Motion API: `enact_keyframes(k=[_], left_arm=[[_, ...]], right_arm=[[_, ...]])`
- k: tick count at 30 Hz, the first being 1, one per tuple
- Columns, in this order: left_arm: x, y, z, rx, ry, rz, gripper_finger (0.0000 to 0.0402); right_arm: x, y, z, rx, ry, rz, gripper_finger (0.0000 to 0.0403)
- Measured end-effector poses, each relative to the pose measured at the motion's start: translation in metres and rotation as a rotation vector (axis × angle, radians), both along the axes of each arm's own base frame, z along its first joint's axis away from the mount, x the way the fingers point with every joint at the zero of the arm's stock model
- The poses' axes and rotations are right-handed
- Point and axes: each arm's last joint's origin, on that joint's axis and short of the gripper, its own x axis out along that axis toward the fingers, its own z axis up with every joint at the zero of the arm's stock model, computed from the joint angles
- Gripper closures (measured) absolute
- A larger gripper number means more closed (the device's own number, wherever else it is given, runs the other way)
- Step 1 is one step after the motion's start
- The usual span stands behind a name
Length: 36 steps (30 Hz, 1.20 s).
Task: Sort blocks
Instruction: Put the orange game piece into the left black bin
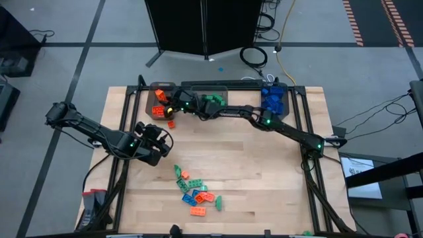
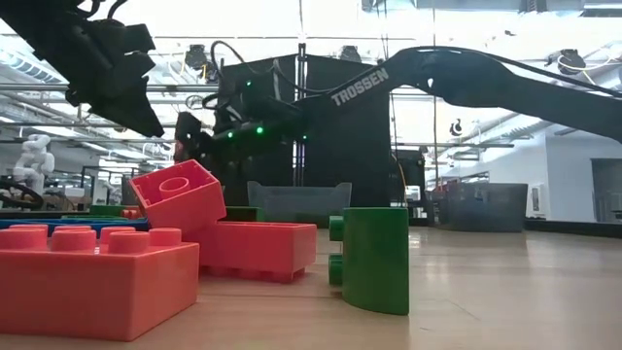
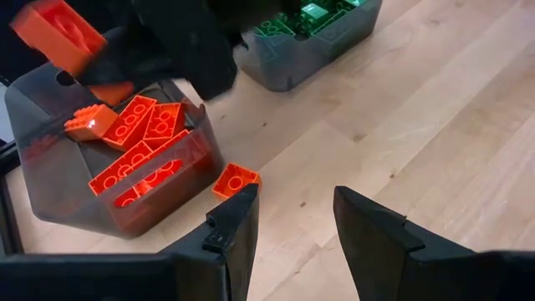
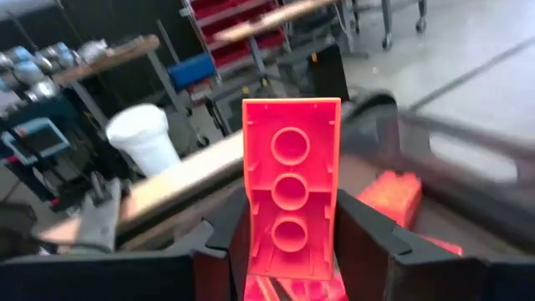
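Note:
My right gripper (image 4: 292, 255) reaches across the far side of the table to the orange bin (image 1: 157, 106) and is shut on an orange block (image 4: 291, 184), which is also in the left wrist view (image 3: 57, 32). The bin (image 3: 58, 180) holds several orange blocks. One orange block (image 3: 235, 180) lies flat on the table just outside it. My left gripper (image 3: 292, 221) hovers open above the table's left middle (image 1: 156, 140), with nothing between its fingers. A pile of mixed blocks (image 1: 195, 192) lies near the front edge. My right gripper pinches the orange block by its two long sides (image 4: 249, 238), near one end, between its two fingers. The fingers come nearly level from the table's right side. The block sticks out past the fingertips, hollow underside toward the wrist camera, lifted clear above the orange bin.
A green bin (image 1: 213, 99) and a blue bin (image 1: 272, 99) stand in a row with the orange one along the far edge. In the low view, large orange blocks (image 2: 97, 272) and a green block (image 2: 374, 258) fill the foreground. Bare wood lies between pile and bins.

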Motion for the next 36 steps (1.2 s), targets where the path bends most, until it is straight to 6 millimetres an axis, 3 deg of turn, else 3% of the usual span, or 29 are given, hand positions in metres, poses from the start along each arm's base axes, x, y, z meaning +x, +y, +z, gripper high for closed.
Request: enact_keyframes(k=[18, 25, 32, 36], left_arm=[[0.001, 0.000, 0.000, -0.004, -0.007, 0.001, 0.0241], [0.001, -0.001, 0.000, -0.018, -0.004, -0.003, 0.0241], [0.001, -0.001, 0.000, -0.018, -0.003, -0.004, 0.0241], [0.001, -0.001, 0.000, -0.022, -0.001, -0.005, 0.0241]], right_arm=[[-0.001, 0.002, -0.012, 0.031, 0.110, 0.004, 0.0281], [-0.001, 0.002, -0.010, 0.030, 0.092, 0.006, 0.0217], [0.002, 0.006, -0.001, -0.006, 0.006, 0.069, 0.0203], [0.003, 0.008, 0.016, -0.069, 0.013, 0.126, 0.0208]])
